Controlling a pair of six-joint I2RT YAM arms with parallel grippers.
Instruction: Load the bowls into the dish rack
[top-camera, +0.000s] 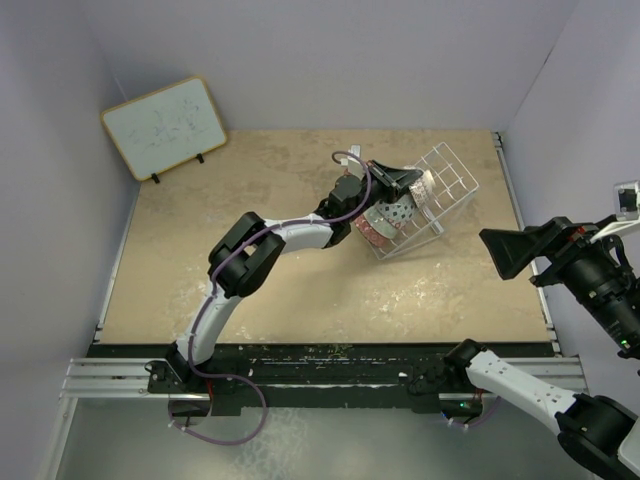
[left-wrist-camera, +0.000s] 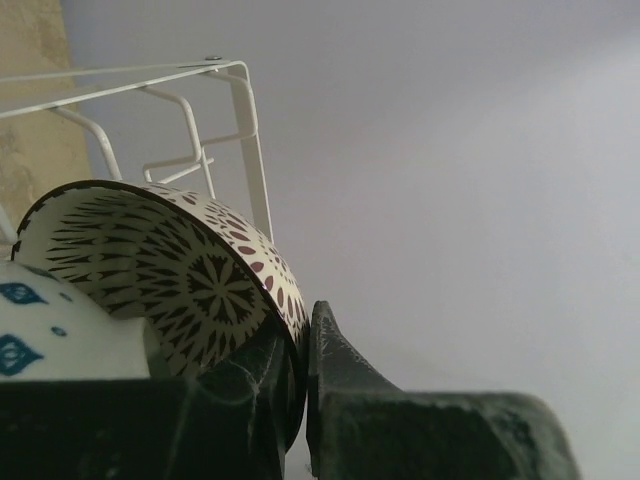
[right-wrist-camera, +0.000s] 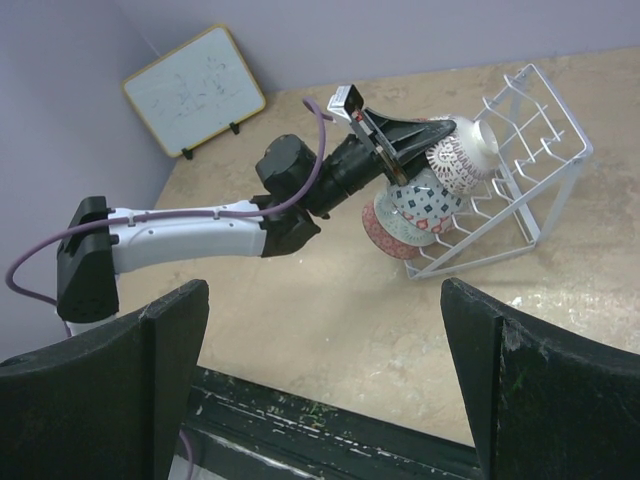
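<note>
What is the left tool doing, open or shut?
Shut on the bowl: the left tool pinches its rim between both fingers.

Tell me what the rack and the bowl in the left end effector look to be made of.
The dish rack looks like thin metal wire with a smooth white coating, bent at the corners. The bowl is probably glazed ceramic: hard rim, crisp dark pattern on cream.
</note>
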